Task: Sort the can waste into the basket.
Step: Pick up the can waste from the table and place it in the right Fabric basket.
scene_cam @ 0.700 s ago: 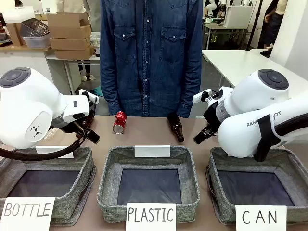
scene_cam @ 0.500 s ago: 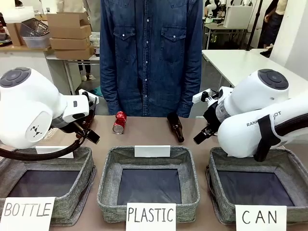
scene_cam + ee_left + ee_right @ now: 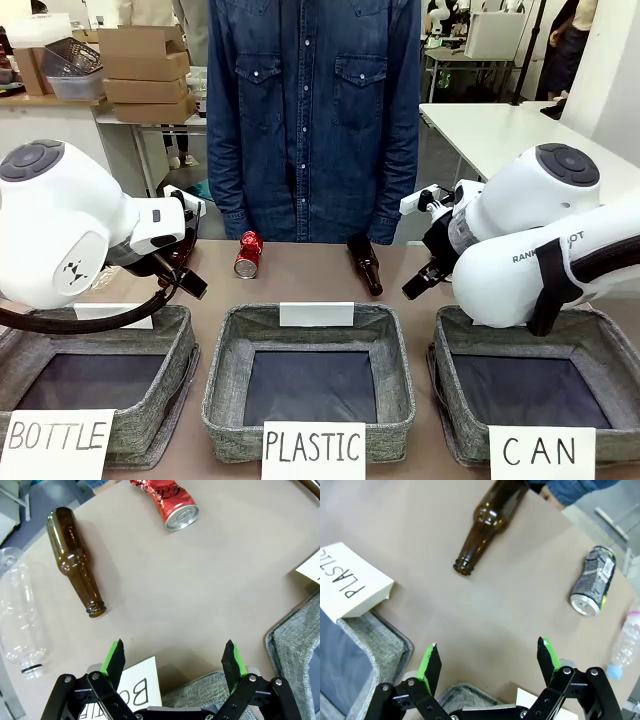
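Axis | red can on its side, near-far | silver end nearer

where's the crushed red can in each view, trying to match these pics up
front view: crushed red can at the far side of the table, left of centre
left wrist view: top centre, silver end toward the camera
right wrist view: the can at right is the dark can, a different one
shared landmark: the BOTTLE basket, bottom left in front view, bottom centre in left wrist view

Left gripper, right gripper splayed
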Controlling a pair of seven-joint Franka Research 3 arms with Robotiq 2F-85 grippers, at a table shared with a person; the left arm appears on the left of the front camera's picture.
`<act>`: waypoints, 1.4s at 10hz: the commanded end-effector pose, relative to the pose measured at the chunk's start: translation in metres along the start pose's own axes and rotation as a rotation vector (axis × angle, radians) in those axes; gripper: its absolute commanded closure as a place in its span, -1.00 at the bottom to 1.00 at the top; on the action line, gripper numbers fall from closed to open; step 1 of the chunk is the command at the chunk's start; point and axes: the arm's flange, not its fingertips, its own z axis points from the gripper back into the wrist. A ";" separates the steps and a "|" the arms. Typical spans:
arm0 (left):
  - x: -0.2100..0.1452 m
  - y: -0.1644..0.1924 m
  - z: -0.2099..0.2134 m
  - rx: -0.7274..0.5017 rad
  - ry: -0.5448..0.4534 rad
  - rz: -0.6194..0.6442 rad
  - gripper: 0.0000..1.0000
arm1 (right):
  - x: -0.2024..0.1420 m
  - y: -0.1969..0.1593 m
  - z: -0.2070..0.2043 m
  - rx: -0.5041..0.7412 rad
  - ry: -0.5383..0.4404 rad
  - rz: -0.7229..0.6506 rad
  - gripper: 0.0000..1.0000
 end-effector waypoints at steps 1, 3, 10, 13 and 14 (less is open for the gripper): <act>0.000 0.000 0.000 0.000 0.000 -0.001 -1.00 | 0.000 0.000 0.000 0.000 0.000 -0.001 -1.00; 0.000 0.000 0.000 0.000 0.000 -0.001 -1.00 | 0.000 0.000 0.000 0.000 0.000 -0.001 -1.00; -0.027 0.056 0.152 -0.076 0.111 0.021 -1.00 | -0.026 -0.033 0.164 0.082 0.003 -0.096 -1.00; -0.014 0.051 0.136 -0.088 0.058 0.042 -1.00 | -0.061 -0.020 0.201 -0.053 -0.184 -0.129 -1.00; -0.014 0.051 0.136 -0.088 0.058 0.042 -1.00 | -0.011 -0.041 0.204 0.048 -0.073 -0.124 -1.00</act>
